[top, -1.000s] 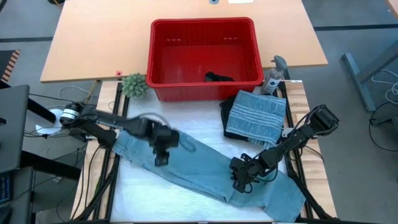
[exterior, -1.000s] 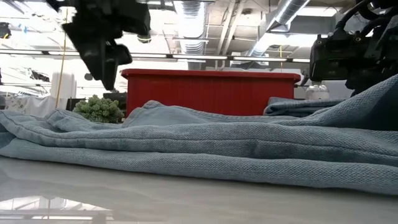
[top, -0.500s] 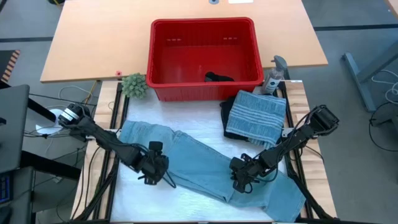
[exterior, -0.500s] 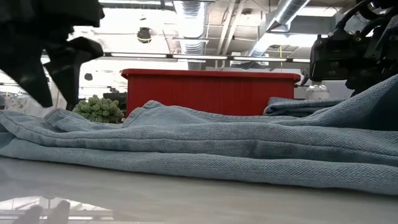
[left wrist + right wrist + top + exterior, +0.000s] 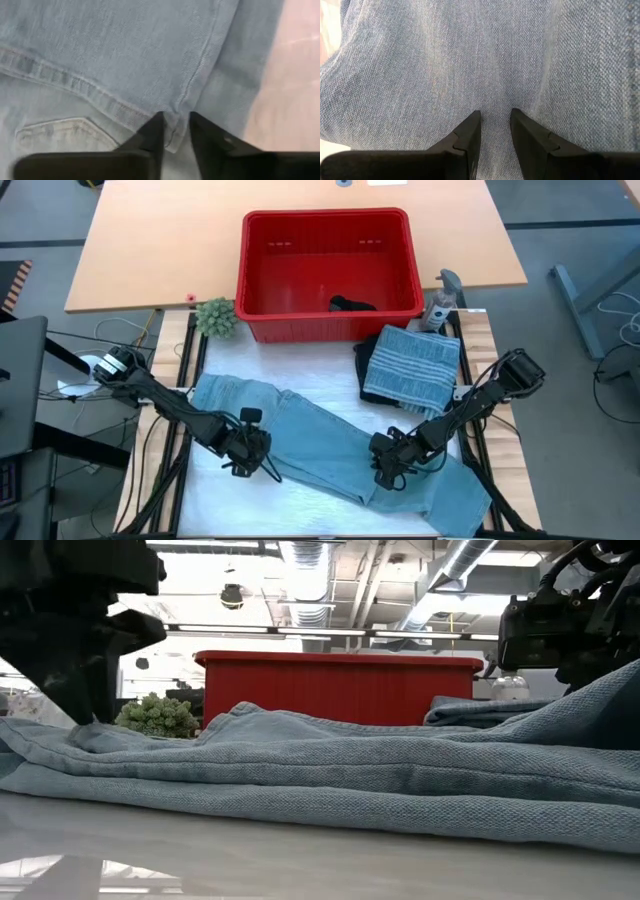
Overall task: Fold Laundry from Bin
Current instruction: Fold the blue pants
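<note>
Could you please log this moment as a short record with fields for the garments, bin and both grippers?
spread garment: light blue denim jeans lying flat on the white table top
folded garment: blue-grey striped cloth beside the bin
bin: large red plastic tub, a dark garment inside
left gripper: fingers pinching the jeans' near edge
right gripper: fingers pinching denim farther along the jeans
plant: small green plant left of the bin

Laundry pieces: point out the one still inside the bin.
The small black garment is the one, lying on the floor of the red bin. The light blue jeans are spread on the table, and the striped cloth sits folded beside the bin.
</note>
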{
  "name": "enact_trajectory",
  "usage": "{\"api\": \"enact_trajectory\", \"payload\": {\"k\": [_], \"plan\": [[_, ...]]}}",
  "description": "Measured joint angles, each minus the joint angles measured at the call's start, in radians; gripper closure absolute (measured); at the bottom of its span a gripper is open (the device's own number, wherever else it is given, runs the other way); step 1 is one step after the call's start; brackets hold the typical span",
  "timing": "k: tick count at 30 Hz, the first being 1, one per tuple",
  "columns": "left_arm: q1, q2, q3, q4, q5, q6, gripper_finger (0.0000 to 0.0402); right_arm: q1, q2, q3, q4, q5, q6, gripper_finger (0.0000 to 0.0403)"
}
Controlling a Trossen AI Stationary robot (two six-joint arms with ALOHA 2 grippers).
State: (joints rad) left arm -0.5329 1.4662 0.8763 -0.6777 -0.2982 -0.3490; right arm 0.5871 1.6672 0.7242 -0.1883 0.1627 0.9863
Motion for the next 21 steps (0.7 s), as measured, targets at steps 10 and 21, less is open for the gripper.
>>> {"api": "enact_trajectory", "payload": {"k": [10,21], "plan": [[-0.004,0.000,0.006,0.019,0.026,-0.037,0.0400,0.000,0.000,-0.001,0.011,-0.001,0.000,0.0266],[0.028,0.008,0.007,0.116,-0.118,-0.049,0.0401,-0.006,-0.209,-0.004,0.073,0.019,-0.085,0.0272]]}}
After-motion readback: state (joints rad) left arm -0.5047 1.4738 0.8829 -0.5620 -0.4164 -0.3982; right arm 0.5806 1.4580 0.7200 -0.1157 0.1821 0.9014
